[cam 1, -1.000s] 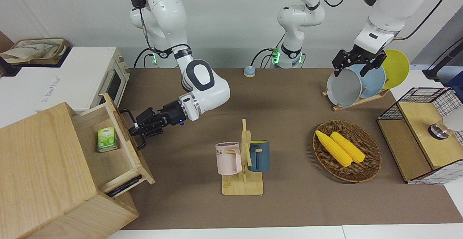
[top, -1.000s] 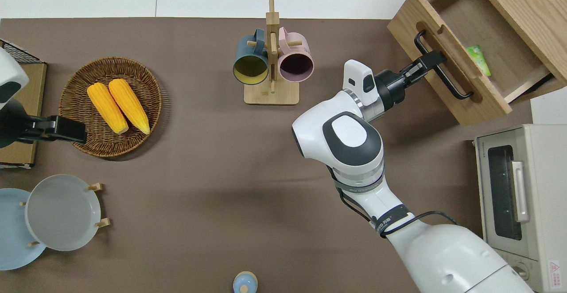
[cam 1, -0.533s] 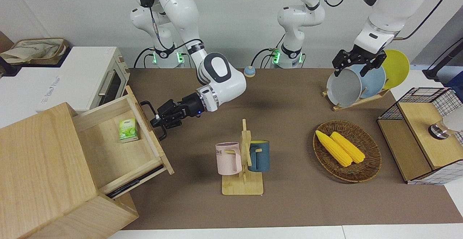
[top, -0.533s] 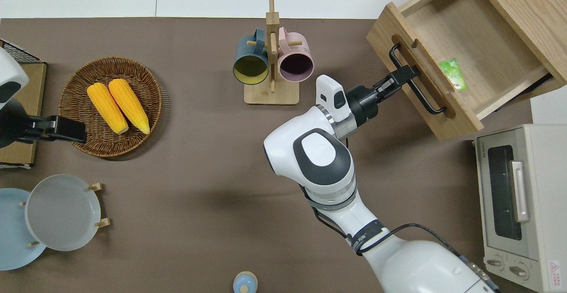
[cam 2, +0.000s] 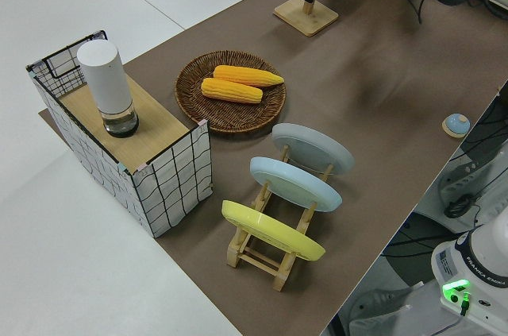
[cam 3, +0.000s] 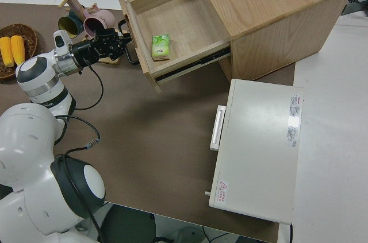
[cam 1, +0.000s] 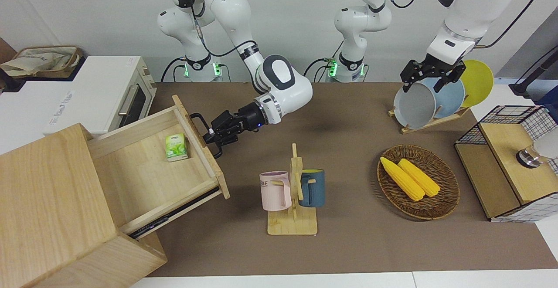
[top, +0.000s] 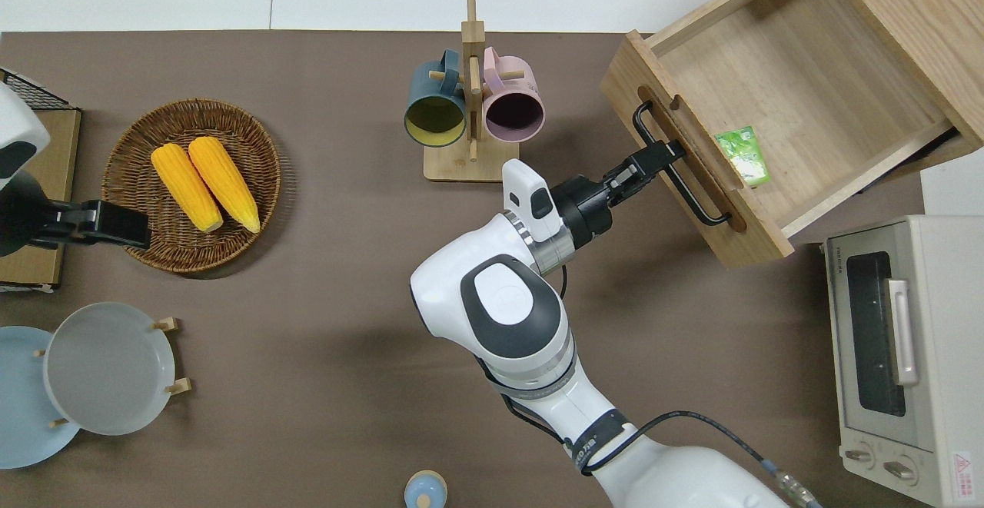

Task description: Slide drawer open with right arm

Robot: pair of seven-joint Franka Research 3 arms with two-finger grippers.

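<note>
Front view – right end effector (cam 1: 212,136): clamped on the black bar handle (cam 1: 205,132) of the drawer (cam 1: 152,166); the drawer box runs from the fingertips back into the cabinet (cam 1: 48,201), well drawn out.
Front view – contents: a green carton (cam 1: 176,147) lies in the drawer, just inside the front panel from the end effector.
Front view – left end effector (cam 1: 429,73): parked; fingers apart.
Overhead view – drawer axes: the front panel and handle (top: 676,174) lie crosswise to the right end effector (top: 663,156); the drawer's travel axis runs in line with the wrist, diagonally across the desk (top: 323,300).
Overhead view – facing: the drawer's front points at the end effector, toward the mug rack (top: 470,93).
Overhead view – technique (judgement): pull straight along the travel axis and hold the grip near mid-handle; a sideways pull could bind the drawer.
Left side view – drawer: not shown.
Right side view – progress (judgement): the slide rail (cam 3: 192,62) is exposed beneath the drawer (cam 3: 172,30); little travel seems left, so ease off near the stop.
</note>
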